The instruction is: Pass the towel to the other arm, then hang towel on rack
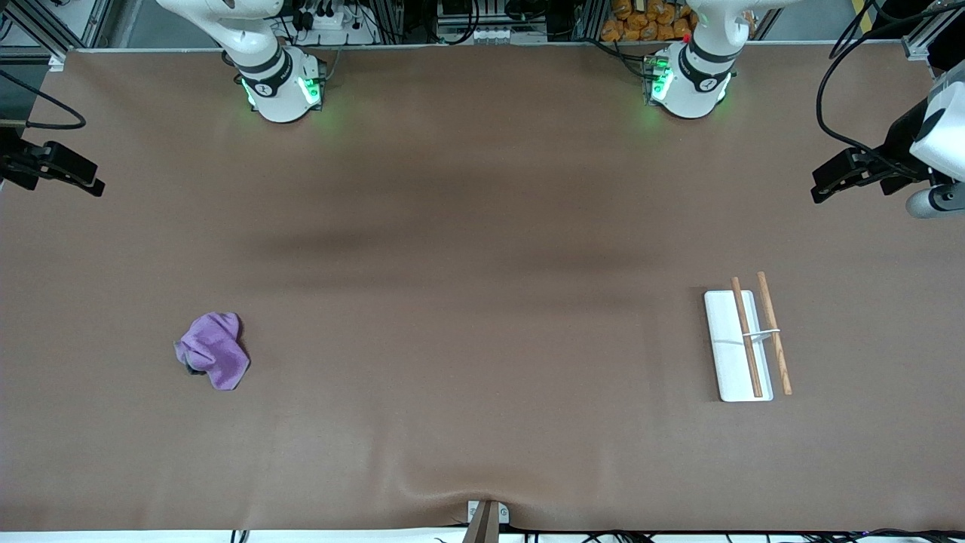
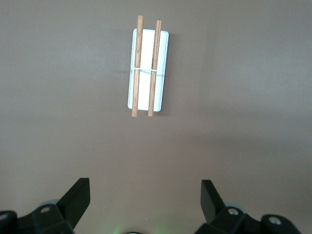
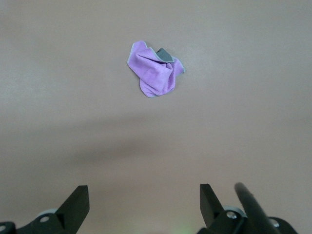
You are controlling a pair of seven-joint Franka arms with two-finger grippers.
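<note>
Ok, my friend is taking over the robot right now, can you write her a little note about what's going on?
Left gripper: open, empty, up over the bare table with the rack in its view.
Right gripper: open, empty, up over the table with the towel in its view.
Towel: crumpled on the table toward the right arm's end.
Rack: toward the left arm's end, nothing on its rods.
Done: nothing.
Left: pick up the towel, pass it between arms, hang it on the rack.
</note>
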